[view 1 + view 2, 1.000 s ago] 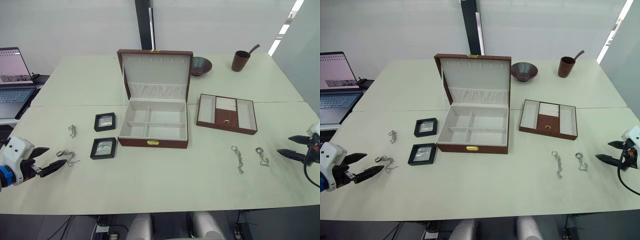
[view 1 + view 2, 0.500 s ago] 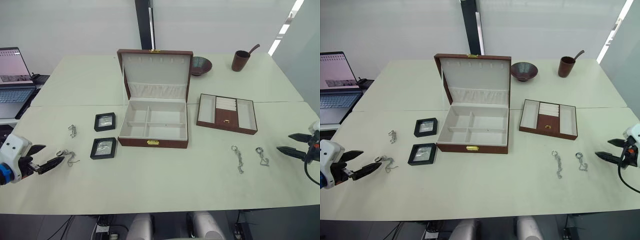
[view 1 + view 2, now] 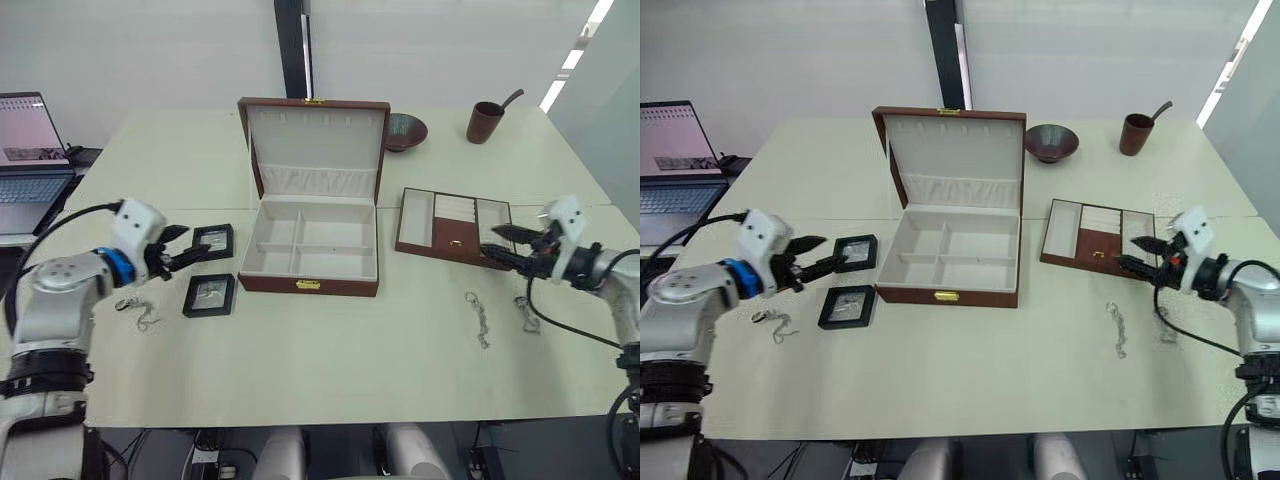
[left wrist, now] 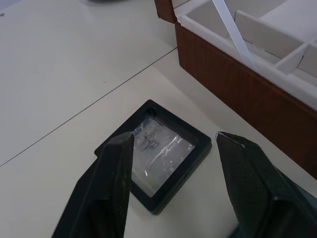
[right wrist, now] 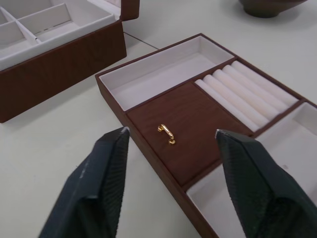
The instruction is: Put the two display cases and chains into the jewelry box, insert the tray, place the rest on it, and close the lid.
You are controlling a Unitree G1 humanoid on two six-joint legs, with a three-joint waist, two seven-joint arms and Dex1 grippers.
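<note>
Both grippers have moved inward from the frame edges since the earlier frames. Left gripper (image 3: 186, 247) now hovers over the rear display case (image 3: 212, 240), left of centre, fingers (image 4: 115, 171) spread apart on either side of it, not touching. Right gripper (image 3: 497, 244) sits at the right end of the tray (image 3: 450, 227), centre right, fingers (image 5: 106, 173) apart, aimed at the gold pull (image 5: 166, 133). Jewelry box (image 3: 312, 252) is mid-frame, lid (image 3: 315, 142) upright. Front display case (image 3: 209, 295) lies just below the rear one. Chains: one lower left (image 3: 139, 312), two lower right (image 3: 477, 316) and (image 3: 524, 308), all on the table (image 3: 320, 350).
</note>
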